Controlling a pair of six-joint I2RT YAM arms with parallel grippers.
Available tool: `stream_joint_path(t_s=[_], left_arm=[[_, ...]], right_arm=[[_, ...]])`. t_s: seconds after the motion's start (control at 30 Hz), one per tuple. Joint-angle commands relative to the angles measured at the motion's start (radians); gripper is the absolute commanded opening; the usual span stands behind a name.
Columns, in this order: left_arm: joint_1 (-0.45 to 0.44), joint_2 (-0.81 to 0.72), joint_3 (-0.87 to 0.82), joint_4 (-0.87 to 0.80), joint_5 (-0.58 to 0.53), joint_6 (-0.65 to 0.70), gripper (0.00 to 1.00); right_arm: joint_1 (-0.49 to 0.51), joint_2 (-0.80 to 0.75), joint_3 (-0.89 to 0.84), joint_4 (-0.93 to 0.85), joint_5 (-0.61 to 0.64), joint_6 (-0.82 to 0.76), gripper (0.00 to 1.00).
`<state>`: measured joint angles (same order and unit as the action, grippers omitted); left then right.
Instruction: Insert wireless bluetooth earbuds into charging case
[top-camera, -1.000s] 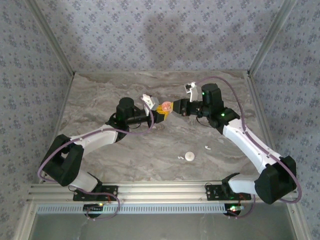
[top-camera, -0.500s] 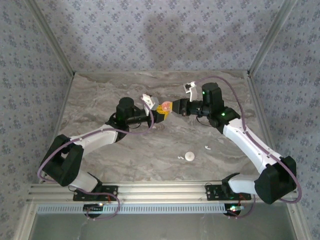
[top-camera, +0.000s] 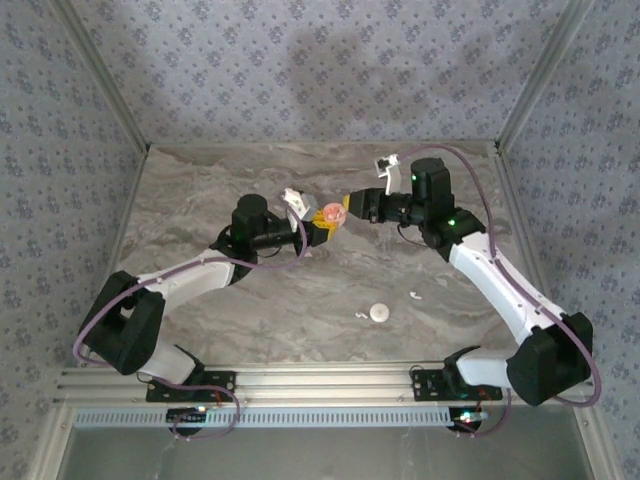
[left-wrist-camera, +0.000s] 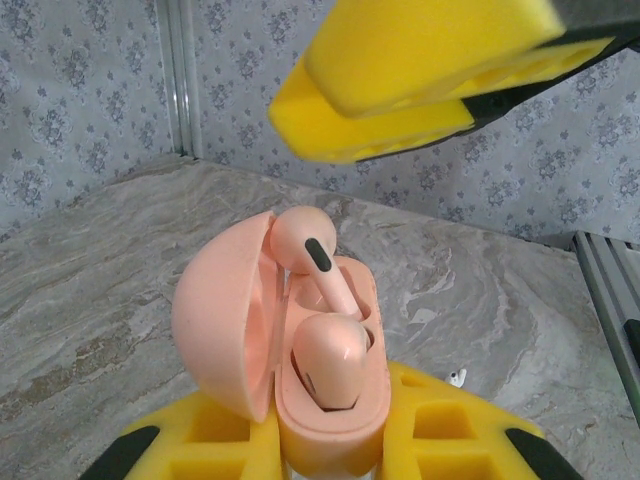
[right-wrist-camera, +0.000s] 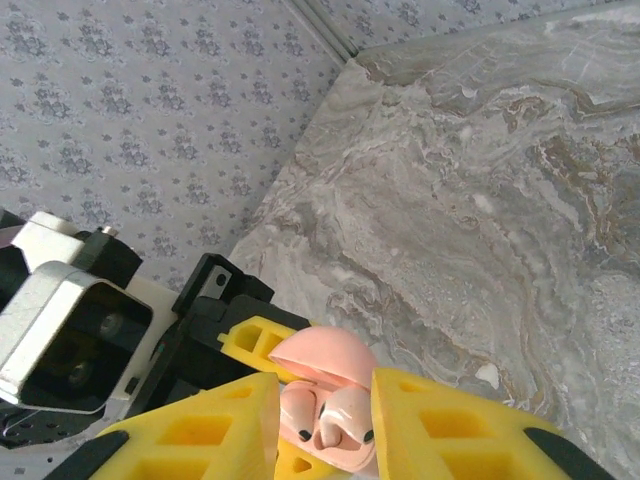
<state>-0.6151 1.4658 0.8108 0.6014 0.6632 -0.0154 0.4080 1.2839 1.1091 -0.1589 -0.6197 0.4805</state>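
My left gripper (top-camera: 316, 227) is shut on the base of a pink charging case (left-wrist-camera: 225, 330), held above the table with its lid open to the left. Two pink earbuds are in the case. The near one (left-wrist-camera: 328, 362) sits down in its well. The far one (left-wrist-camera: 305, 247) stands higher and leans. My right gripper (top-camera: 347, 208) hovers just above the case, its yellow fingers (left-wrist-camera: 420, 60) slightly apart with nothing between them. In the right wrist view the case (right-wrist-camera: 322, 362) and both earbuds (right-wrist-camera: 335, 428) show through the gap. Two white earbuds (top-camera: 362, 314) (top-camera: 414, 295) lie on the table.
A round white case (top-camera: 378, 312) lies on the marble table (top-camera: 200, 190) between the two white earbuds, near the front. Patterned walls stand at the back and both sides. One white earbud (left-wrist-camera: 457, 378) shows on the table past the left fingers.
My right gripper has parted its fingers a little and drawn up and back from the pink case. The left arm and the case have stayed in place.
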Motion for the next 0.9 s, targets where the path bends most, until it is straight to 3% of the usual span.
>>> stream_joint_path(t_s=[0.0, 0.5, 0.87], left_arm=[[-0.002, -0.032, 0.042, 0.005, 0.021, 0.018, 0.17], [-0.002, -0.038, 0.036, 0.005, 0.016, 0.015, 0.17], [-0.002, -0.039, 0.034, 0.002, 0.016, 0.018, 0.17]], right_arm=[[0.007, 0.021, 0.037, -0.023, -0.038, 0.002, 0.29], [0.030, 0.047, 0.049, -0.033, -0.081, -0.004, 0.21], [0.037, 0.044, 0.068, -0.098, -0.074, -0.032, 0.20]])
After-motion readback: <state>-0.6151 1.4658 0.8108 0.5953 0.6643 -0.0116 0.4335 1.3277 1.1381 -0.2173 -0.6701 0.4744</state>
